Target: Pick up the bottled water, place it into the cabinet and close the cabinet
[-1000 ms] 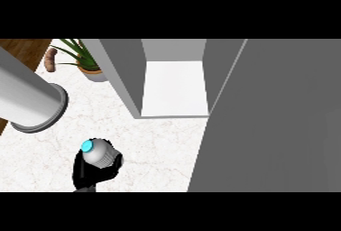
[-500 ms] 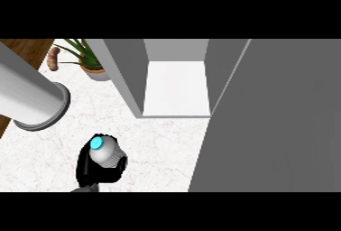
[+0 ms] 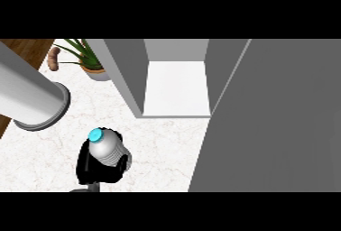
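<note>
- One robot hand (image 3: 100,166), black, shows at lower left of the head view, coming in from the bottom edge; which arm it belongs to cannot be told from this view.
- Its fingers are curled round the bottled water (image 3: 106,148), so it has hold of the bottle.
- The bottle is silver-grey with a cyan cap (image 3: 96,134), cap pointing up-left, over the white marble surface (image 3: 160,149).
- Bottle sits left of and below the cabinet (image 3: 177,85) opening, well apart from it, not inside.
- Cabinet is open: white floor of the compartment visible, grey side walls.
- Large grey cabinet door (image 3: 273,122) fills the right side, swung open.
- A grey-white cylindrical object stands at the upper left.
- Potted plant (image 3: 90,63) at top left on the surface, beside the cabinet wall.
</note>
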Robot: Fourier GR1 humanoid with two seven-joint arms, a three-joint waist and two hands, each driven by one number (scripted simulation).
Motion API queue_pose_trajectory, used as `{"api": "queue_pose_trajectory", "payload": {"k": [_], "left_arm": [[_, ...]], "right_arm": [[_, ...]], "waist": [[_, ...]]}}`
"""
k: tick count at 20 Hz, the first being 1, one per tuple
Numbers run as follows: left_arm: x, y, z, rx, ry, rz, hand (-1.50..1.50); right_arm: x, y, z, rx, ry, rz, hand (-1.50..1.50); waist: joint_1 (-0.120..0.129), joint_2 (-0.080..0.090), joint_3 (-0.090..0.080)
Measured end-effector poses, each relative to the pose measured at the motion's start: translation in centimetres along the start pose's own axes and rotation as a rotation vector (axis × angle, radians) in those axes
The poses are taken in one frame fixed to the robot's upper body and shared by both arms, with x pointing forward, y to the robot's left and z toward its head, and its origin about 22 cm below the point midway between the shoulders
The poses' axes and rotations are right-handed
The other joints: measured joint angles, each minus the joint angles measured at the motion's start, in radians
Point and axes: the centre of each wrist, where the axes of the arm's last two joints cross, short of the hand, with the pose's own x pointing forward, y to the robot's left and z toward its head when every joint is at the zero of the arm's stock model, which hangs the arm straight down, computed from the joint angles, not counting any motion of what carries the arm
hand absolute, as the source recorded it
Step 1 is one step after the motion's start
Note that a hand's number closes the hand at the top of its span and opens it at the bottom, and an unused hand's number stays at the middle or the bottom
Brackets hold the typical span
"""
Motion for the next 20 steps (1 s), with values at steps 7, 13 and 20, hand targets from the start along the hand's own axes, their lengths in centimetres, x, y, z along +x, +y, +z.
{"api": "queue_pose_trajectory", "payload": {"k": [7, 13, 20], "left_arm": [[2.6, -4.1, -2.0, -0.029, -0.035, -0.023, 1.50], [4.5, -8.2, -4.1, -0.053, -0.051, -0.036, 1.50], [5.7, -11.7, -6.9, -0.066, -0.058, -0.063, 1.50]], "right_arm": [[-0.3, 0.3, 0.1, 0.000, -0.003, -0.012, -1.50], [-0.3, 0.2, 0.0, -0.005, -0.009, -0.010, -1.50], [-0.4, -0.5, 0.2, -0.010, -0.017, 0.022, -1.50]], "waist": [[-0.002, 0.000, 0.000], [-0.004, 0.001, 0.000], [-0.007, 0.003, 0.000]]}}
